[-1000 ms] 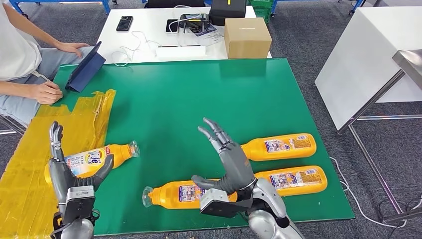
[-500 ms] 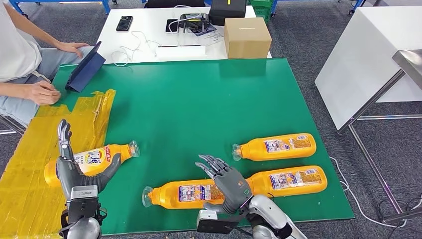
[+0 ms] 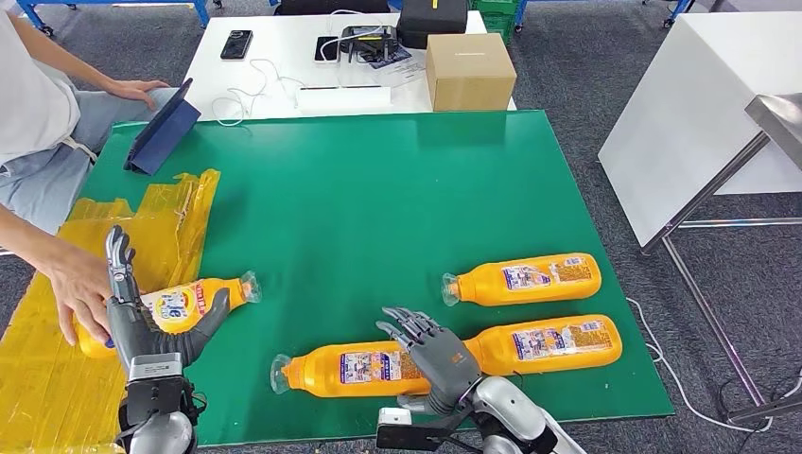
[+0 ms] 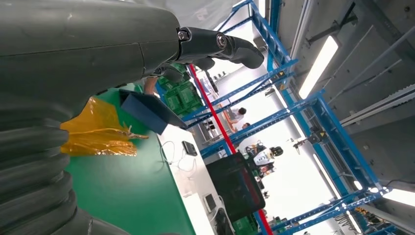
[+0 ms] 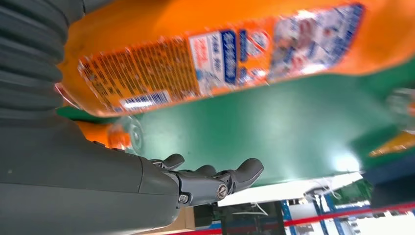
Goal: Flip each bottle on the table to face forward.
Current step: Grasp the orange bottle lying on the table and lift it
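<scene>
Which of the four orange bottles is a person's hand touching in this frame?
The leftmost bottle, lying partly on the yellow sheet with its cap pointing right. A person's hand rests at its base end beside the robot's left hand. Nobody touches the other three.

Four orange bottles lie on the green table, and each carries a printed label, though none of the wording is sharp enough to read. The left bottle [image 3: 180,307] has a white and blue label with what may be a large blue numeral or letter. The near middle bottle [image 3: 345,368], the near right bottle [image 3: 553,343] and the far right bottle [image 3: 530,277] show labels with blue panels and fine print. In the right wrist view, the label [image 5: 215,58] shows a barcode and dense small text, blurred beyond reading.
</scene>
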You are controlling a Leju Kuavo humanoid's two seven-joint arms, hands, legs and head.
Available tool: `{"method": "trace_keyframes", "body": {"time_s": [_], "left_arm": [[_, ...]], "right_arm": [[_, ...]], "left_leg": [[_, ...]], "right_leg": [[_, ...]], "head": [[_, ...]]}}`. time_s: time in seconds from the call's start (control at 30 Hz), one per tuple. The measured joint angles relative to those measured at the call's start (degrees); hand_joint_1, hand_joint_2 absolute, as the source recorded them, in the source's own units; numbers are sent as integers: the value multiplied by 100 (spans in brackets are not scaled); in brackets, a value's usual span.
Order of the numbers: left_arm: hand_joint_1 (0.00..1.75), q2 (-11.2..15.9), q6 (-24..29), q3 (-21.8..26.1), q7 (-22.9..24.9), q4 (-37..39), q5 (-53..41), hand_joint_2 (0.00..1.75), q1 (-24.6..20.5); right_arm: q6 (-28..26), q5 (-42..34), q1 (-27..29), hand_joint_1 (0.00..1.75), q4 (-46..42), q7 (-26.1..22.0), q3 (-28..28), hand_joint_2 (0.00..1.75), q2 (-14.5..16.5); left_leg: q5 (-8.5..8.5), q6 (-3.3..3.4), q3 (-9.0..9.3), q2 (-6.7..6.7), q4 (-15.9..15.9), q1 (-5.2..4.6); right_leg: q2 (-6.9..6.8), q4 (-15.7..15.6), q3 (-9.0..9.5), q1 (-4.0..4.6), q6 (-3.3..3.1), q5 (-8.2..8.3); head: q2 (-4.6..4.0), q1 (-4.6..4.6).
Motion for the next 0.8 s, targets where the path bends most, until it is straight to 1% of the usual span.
{"method": "trace_keyframes", "body": {"time_s": [0.2,0.37,0.8], "left_arm": [[0,-33,-50,1,-4,0,36,175,-7],[0,-71,-53,1,11,0,31,175,-11],[0,-109,-48,10,12,0,104,175,-10]], "right_arm": [[-55,574,-121,0,255,372,92,175,-16],[-201,1061,-283,0,514,728,173,175,66],[-208,1292,-418,0,823,901,248,175,202]], "left_leg": [[0,0,0,0,0,0],[1,0,0,0,0,0],[0,0,1,0,0,0]], "right_leg": [[0,0,1,0,0,0],[0,1,1,0,0,0],[0,0,1,1,0,0]], "head": [[0,-1],[0,1],[0,0]]}}
